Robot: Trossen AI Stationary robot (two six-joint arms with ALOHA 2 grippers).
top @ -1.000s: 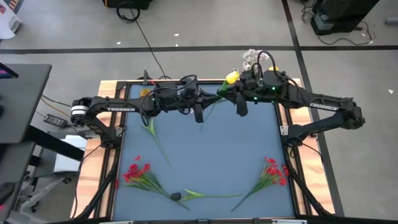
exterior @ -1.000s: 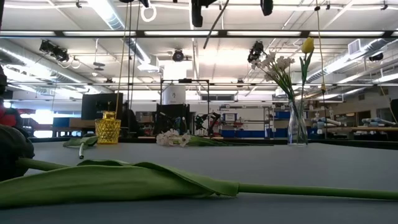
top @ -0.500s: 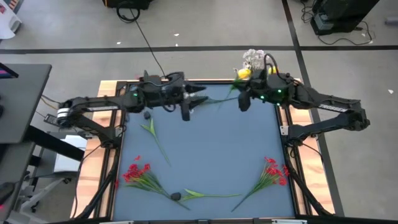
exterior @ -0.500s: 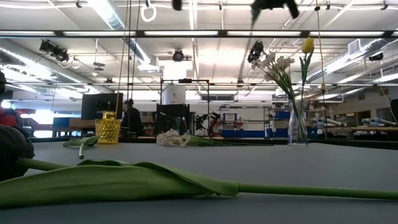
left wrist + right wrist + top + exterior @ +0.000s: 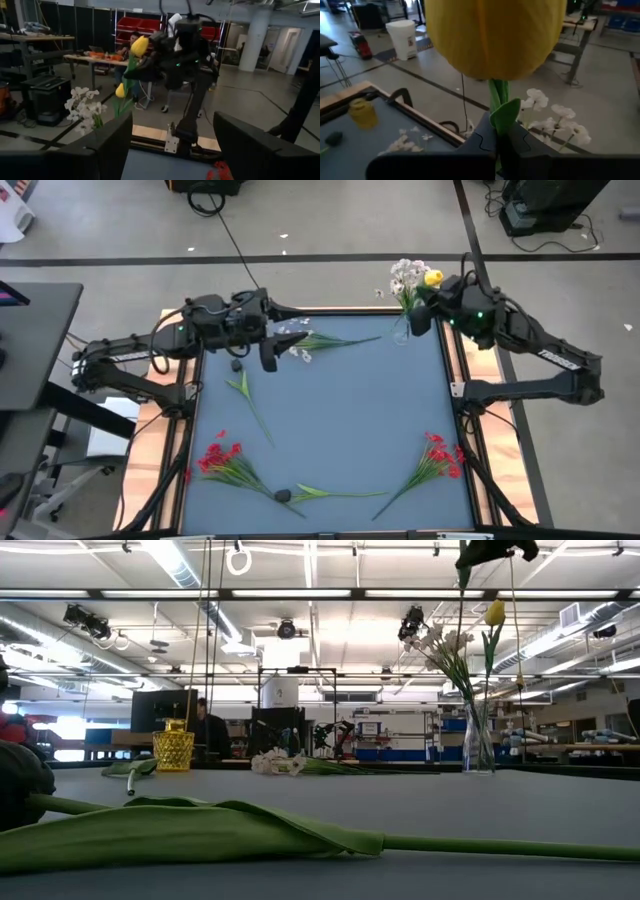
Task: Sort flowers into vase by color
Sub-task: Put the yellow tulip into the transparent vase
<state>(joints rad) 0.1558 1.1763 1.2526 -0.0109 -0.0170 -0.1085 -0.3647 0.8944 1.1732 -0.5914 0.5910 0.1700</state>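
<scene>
Yellow tulip [image 5: 495, 35] clamped by stem in my right pincer [image 5: 418, 318], raised at table's [image 5: 340, 420] far right corner beside glass vase [image 5: 478, 740] with white blossoms [image 5: 405, 275]. My left pincer [image 5: 268, 360] spread wide, nothing in it, over far left area. White spray [image 5: 310, 345] lying just beside it. Red sprays [image 5: 225, 460] and dark bloom [image 5: 283, 496] on near edge. Yellow vase [image 5: 173, 746] far left.

Both arms reach over the table's far edge — left gripper [image 5: 268, 360] spread wide, right gripper [image 5: 415, 323] clamped tight.
</scene>
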